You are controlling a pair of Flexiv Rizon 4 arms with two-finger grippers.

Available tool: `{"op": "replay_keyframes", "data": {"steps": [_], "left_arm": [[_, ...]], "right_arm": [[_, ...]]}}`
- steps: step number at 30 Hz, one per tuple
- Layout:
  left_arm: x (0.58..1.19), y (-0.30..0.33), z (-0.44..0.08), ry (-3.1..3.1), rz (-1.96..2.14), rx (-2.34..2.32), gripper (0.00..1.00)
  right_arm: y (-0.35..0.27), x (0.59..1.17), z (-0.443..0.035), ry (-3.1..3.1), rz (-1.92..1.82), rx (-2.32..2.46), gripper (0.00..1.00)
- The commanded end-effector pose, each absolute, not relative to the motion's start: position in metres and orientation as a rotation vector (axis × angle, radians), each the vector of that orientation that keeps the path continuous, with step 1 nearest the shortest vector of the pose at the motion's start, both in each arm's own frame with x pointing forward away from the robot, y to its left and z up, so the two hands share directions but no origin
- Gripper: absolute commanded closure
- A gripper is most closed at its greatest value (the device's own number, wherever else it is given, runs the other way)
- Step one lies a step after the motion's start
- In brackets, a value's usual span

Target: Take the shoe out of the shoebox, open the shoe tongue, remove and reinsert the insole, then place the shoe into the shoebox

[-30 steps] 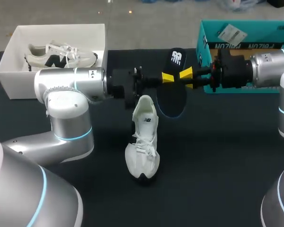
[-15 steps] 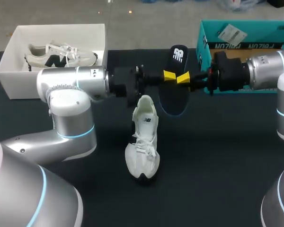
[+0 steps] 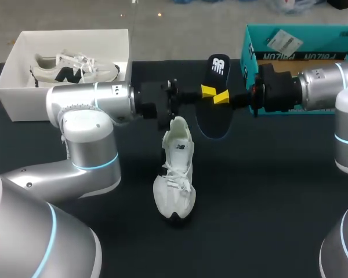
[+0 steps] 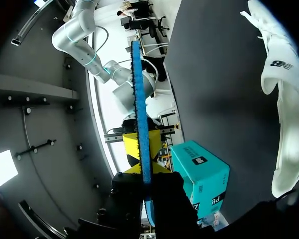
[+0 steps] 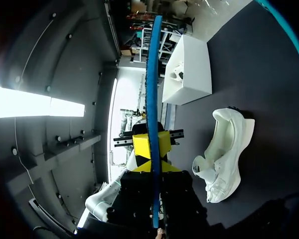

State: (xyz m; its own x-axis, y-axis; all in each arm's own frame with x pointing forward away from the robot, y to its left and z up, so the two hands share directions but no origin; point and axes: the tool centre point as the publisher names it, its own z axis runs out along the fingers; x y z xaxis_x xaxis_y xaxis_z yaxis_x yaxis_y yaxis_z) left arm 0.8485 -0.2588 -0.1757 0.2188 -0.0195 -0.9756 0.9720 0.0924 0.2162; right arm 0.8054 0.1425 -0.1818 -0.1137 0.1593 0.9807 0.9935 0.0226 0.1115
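One insole (image 3: 212, 119), dark with a blue edge, is held in the air above the table (image 3: 267, 191), just behind the heel of the shoe (image 3: 175, 171). Both grippers have it. The left gripper (image 3: 207, 91) comes in from one side and the right gripper (image 3: 221, 97) from the other, and they meet near its middle. In each wrist view the insole runs edge-on between that gripper's yellow tips, which press on it from both sides. I take both to be clamped on it.

Over the last second the right gripper has slid in toward the left one. Their yellow tips stood apart along the insole and now sit almost touching. The insole itself has only drifted a little away from the robot, and the shoe has not moved.

To me this looks like a hand-over or a fresh grip. The insole is plainly out of the shoe, so the removal is done and putting it back comes next. Which arm will let go I cannot say.

The shoe lies on the table with its toe toward the robot and its mouth open toward the insole, just below the left gripper. A white box (image 3: 23, 40) at the far left holds a second shoe (image 3: 75, 68). A teal box (image 3: 301, 26) stands at the far right, behind the right arm.
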Motion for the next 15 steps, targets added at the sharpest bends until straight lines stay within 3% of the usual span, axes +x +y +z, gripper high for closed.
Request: {"op": "replay_keyframes", "data": {"steps": [1, 2, 3, 15], "left_arm": [[0.848, -0.260, -0.176, 1.072, -0.992, 1.204, 0.96], [0.849, -0.259, -0.176, 1.076, -1.000, 1.198, 0.58], [0.849, -0.258, -0.175, 1.078, -1.001, 1.196, 0.00], [0.844, -0.192, -0.161, 1.108, -1.016, 1.289, 0.00]], "right_arm": [[0.144, 0.805, -0.182, -1.417, -1.202, -1.261, 1.00], [0.144, 0.805, -0.182, -1.414, -1.203, -1.258, 1.00], [0.145, 0.805, -0.182, -1.413, -1.203, -1.256, 1.00], [0.136, 0.807, -0.183, -1.419, -1.250, -1.259, 1.00]]}}
